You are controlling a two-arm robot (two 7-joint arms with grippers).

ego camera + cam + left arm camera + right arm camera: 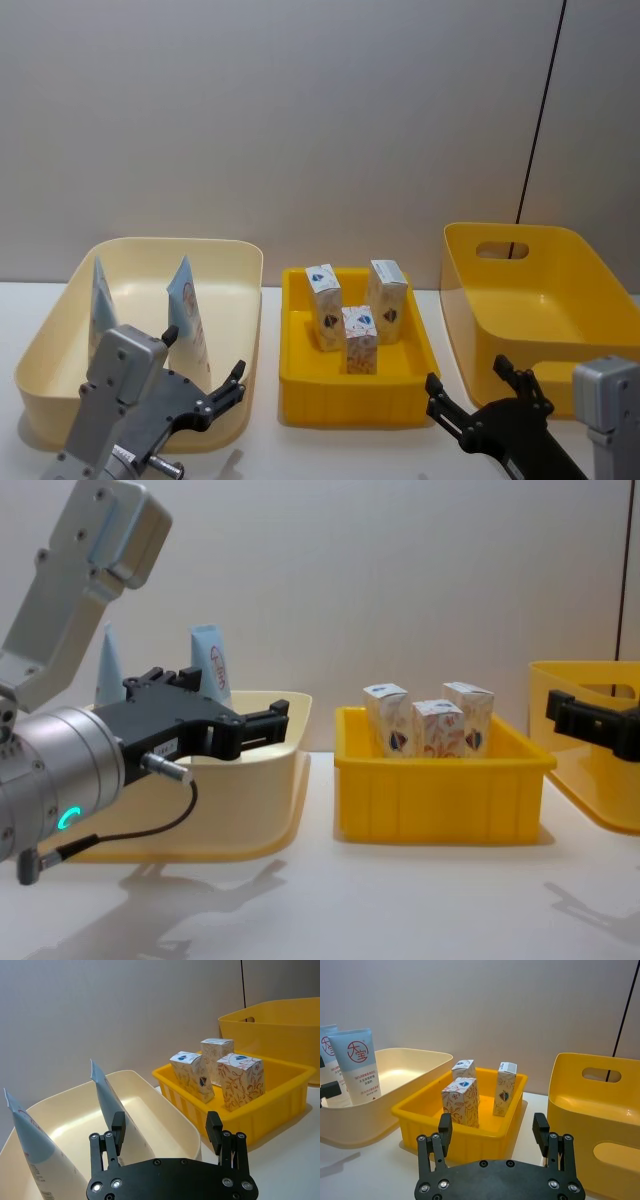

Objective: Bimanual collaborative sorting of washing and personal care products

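Here, left gripper spread empty by the cream bin, two pale-blue tubes leaning inside it, right gripper spread empty before the deep yellow bin, three white cartons upright in the middle tray.

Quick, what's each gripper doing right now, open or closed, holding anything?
Left gripper: open, holding nothing.
Right gripper: open, holding nothing.

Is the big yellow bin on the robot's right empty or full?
Empty: the yellow bin shows bare floor and walls, nothing lies inside.
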